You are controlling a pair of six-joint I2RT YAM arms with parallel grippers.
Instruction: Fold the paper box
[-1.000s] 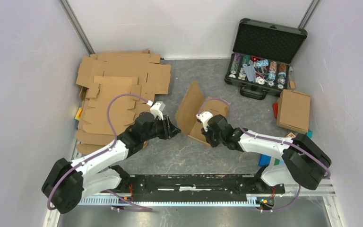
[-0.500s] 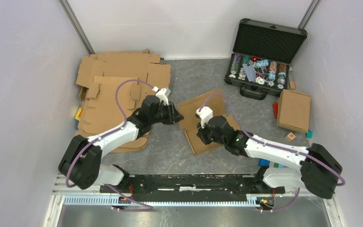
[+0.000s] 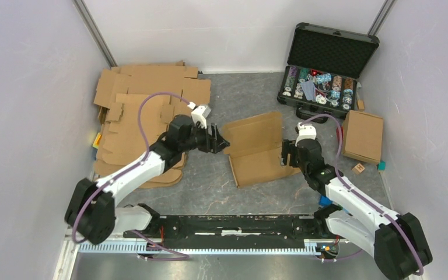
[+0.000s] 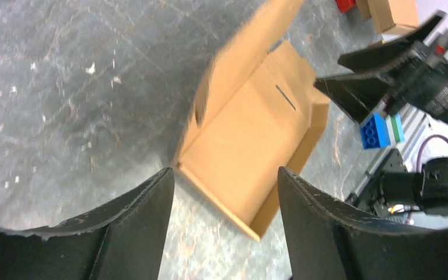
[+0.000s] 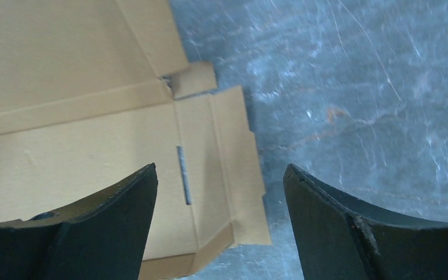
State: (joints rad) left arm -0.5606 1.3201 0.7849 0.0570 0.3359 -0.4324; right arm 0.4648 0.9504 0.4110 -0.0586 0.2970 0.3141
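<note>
The paper box (image 3: pixel 256 150) lies open in the middle of the table: its base is flat and its back panel tilts up. In the left wrist view the box (image 4: pixel 251 140) sits just ahead of my fingers. My left gripper (image 3: pixel 221 142) is open at the box's left corner and holds nothing; it shows as the left gripper (image 4: pixel 224 172) with cardboard and floor between the jaws. My right gripper (image 3: pixel 284 157) is open at the box's right edge. The right gripper (image 5: pixel 220 168) hovers over the side flap (image 5: pixel 239 175) of the box (image 5: pixel 81 146) with its jaws spread wide.
A pile of flat cardboard blanks (image 3: pixel 146 111) fills the back left. An open black case of chips (image 3: pixel 325 76) stands at the back right. A closed cardboard box (image 3: pixel 363 135), a small wooden cube (image 3: pixel 359 168) and a blue block (image 3: pixel 325 200) lie to the right.
Both grippers have opened and let go of the box. The box went from standing tilted to lying with its base flat. The right arm swung out to the box's right edge.
</note>
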